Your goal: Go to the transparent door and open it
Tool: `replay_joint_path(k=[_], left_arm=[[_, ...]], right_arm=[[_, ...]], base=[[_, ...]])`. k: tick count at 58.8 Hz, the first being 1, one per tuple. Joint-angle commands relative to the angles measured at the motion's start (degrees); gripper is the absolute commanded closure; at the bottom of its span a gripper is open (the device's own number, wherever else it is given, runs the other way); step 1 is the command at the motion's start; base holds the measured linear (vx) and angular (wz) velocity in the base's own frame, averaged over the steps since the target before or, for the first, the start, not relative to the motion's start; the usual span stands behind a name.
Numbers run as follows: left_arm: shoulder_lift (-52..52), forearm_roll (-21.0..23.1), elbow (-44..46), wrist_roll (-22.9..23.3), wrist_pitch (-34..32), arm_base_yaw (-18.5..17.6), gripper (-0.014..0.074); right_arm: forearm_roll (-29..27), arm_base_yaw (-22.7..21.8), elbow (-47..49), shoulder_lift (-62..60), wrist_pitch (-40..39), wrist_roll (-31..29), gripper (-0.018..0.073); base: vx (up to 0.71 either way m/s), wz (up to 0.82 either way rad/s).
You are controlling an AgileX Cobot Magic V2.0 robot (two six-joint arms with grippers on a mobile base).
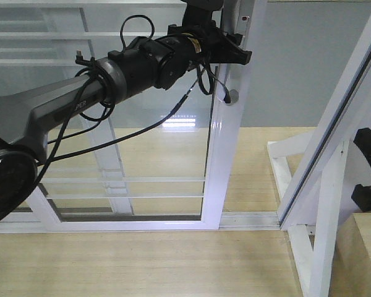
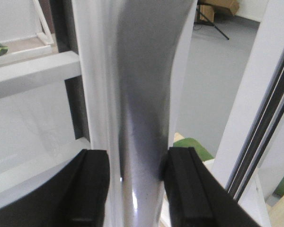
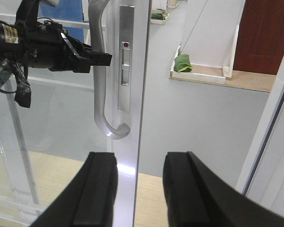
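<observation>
Left fingers [image 2: 187, 189] are drawn narrow on the grey curved metal pull handle [image 2: 142, 109], which fills most of the gap between them. The inner pad on one side touches it. The other side stands slightly clear of it, so how firm the hold is cannot be confirmed.

Right fingers [image 3: 189, 189] stand about half open and empty. They are well below the left pair and in line with the edge of the stile.

The handle is mounted on the stile of the transparent door [image 1: 224, 167], a tall clear-glass panel in a glossy white frame, directly ahead of both pairs. A silver-grey lock plate [image 3: 126, 47] sits just beside the handle.

Hazards noted:
- The handle is smooth and curved, so a pull off its axis could slide the left fingers down to the bend or off it.
- A black cable [image 1: 142, 127] hangs behind the left fingers across the glass and may snag.
- The door edge may strike the open right fingers if it travels their way.
- Beyond the door, a white floor rail [image 1: 250, 219] suggests sliding travel, and force across it could bind the frame.
- A slanted white post [image 1: 334, 124] farther off limits clearance.
</observation>
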State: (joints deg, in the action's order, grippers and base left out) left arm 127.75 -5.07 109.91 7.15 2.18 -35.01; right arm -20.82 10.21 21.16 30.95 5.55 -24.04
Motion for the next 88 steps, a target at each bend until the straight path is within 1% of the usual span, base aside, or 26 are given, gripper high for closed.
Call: replay_joint_path(k=[1,13,21,28,33,43,46,54,59,70,80,88], left_arm=[[-5.40,-0.01,2.02,0.50,-2.93,4.37,0.0207],[-7.33,-0.38,2.02,0.32,-0.14,6.77,0.0207],[-8.14,-0.93,2.02,0.32,4.70,8.58,0.0207],[-8.73,-3.03,2.02,0.32,7.12,9.58,0.0207],[-9.28,-3.76,2.02,0.21,7.84,9.94,0.0207],[-11.29,-9.39,2.02,0.46,9.65,11.07,0.0209],[-11.78,-9.39,2.02,0.46,10.09,11.14,0.0209],[-12.85,-9.32,1.78,0.52,13.75,13.35,0.0209],[-14.07,-9.30,0.08,0.52,15.41,14.73,0.0209],[-19.39,-9.40,-8.08,0.46,13.50,17.95,0.0209],[-25.41,-10.43,-18.02,0.56,8.47,21.21,0.0209],[-29.67,-10.38,-25.71,0.73,3.87,24.03,0.0209]], right_arm=[[0.36,-0.34,1.65,0.32,-3.99,-0.62,0.0237],[0.36,-0.34,1.65,0.32,-3.99,-0.62,0.0237],[0.36,-0.34,1.65,0.32,-3.99,-0.62,0.0237],[0.36,-0.34,1.65,0.32,-3.99,-0.62,0.0237],[0.36,-0.34,1.65,0.32,-3.99,-0.62,0.0237],[0.36,-0.34,1.65,0.32,-3.59,-0.62,0.0237],[0.36,-0.34,1.65,0.32,-3.59,-0.62,0.0237],[0.36,-0.34,1.65,0.32,-3.57,-0.62,0.0237],[0.36,-0.34,1.65,0.32,-3.57,-0.62,0.0237],[0.36,-0.34,1.65,0.32,-3.57,-0.62,0.0237],[0.36,-0.34,1.65,0.32,-3.57,-0.62,0.0237],[0.36,-0.34,1.65,0.32,-3.57,-0.62,0.0237]], base=[[0.00,0.00],[0.00,0.00],[0.00,0.00],[0.00,0.00],[0.00,0.00],[0.00,0.00],[0.00,0.00],[0.00,0.00],[0.00,0.01],[0.00,0.00],[0.00,0.00],[0.00,0.00]])
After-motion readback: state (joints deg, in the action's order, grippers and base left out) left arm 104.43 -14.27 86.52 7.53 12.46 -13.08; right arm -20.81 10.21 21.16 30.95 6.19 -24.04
